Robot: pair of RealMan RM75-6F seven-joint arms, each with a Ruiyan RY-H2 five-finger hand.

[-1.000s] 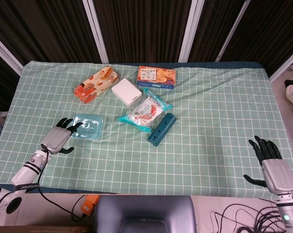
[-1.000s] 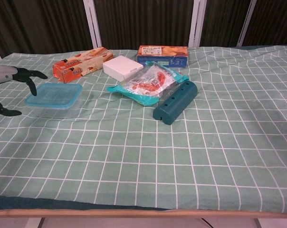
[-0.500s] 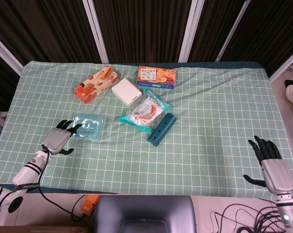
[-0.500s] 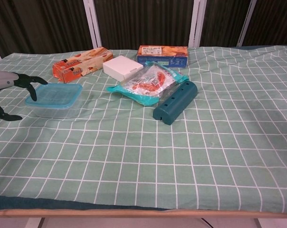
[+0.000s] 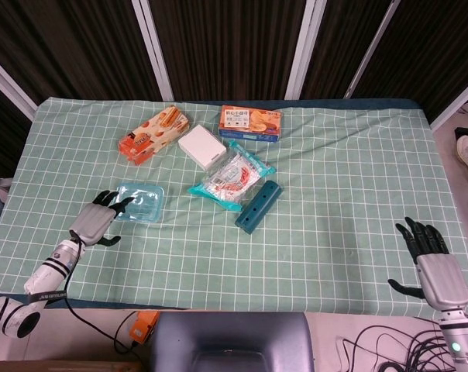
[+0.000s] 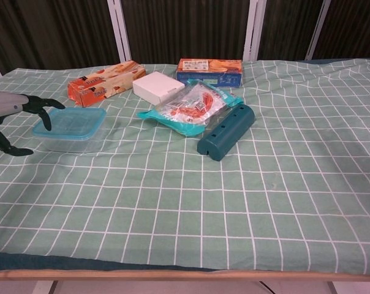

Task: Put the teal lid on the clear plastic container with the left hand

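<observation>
table under a green checked cloth [image 5: 335, 178], dark curtains behind. left hand [image 5: 94, 221], lower left of the head view and far left edge of the chest view: fingers [image 6: 43, 105] spread and curved, tips reaching over the near left edge of the teal lid [image 5: 139, 200]; whether they touch it cannot be told; nothing is gripped. teal lid: lying flat on top of the clear plastic container [image 6: 71, 142], left of centre in both views; the container's clear wall shows below the lid in the chest view. right hand [image 5: 434, 263], lower right corner of the head view only: fingers apart, thumb out to the side, holding nothing, well apart from every item. orange snack box [image 5: 154, 134], upper left of the cluster, lying at an angle. white box [image 5: 202, 146], just beside the orange snack box on its right. blue biscuit box [image 5: 250, 122], upper centre, behind the white box. snack bag [image 5: 232, 177], clear with teal edges and red print, centre of the frame. dark teal holder [image 5: 258, 206], a long piece with small holes along its side, lying diagonally, touching the lower right edge of the snack bag.
</observation>
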